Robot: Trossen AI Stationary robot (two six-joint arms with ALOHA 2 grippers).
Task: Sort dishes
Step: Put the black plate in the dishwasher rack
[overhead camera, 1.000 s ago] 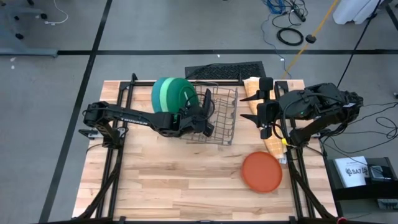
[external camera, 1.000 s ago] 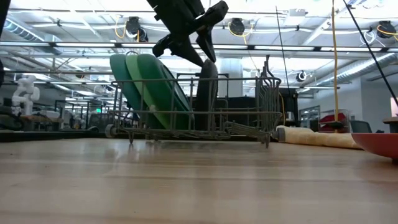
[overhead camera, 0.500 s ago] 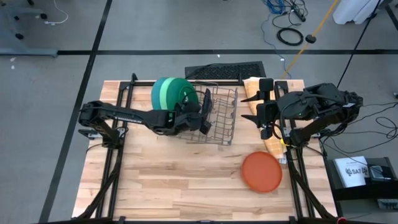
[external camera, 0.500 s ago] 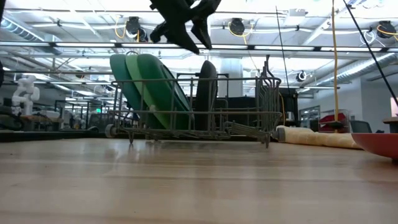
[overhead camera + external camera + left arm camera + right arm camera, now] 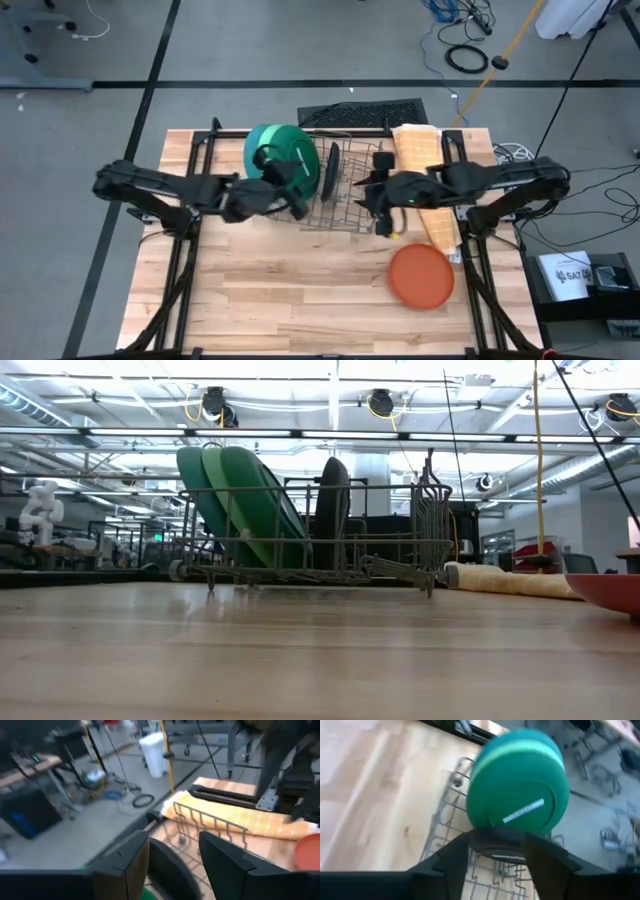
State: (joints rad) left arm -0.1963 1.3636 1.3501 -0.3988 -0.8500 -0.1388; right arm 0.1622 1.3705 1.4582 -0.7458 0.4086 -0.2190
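four plates (image 5: pixel 258 500) stand racked at centre, so we reach our empty, open right gripper (image 5: pixel 385 207) toward the black plate beside the green ones.

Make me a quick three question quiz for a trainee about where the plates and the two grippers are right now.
1. True or false: the orange plate stands in the dish rack.
2. Which plate stands alone in the rack, apart from the green ones? A) black plate B) orange plate C) teal plate
3. Fill in: the right gripper is over the ____.

Key
1. False: it lies flat on the table, outside the rack.
2. A
3. Rack, with its fingers open; the left gripper, also open, is by the green plates.
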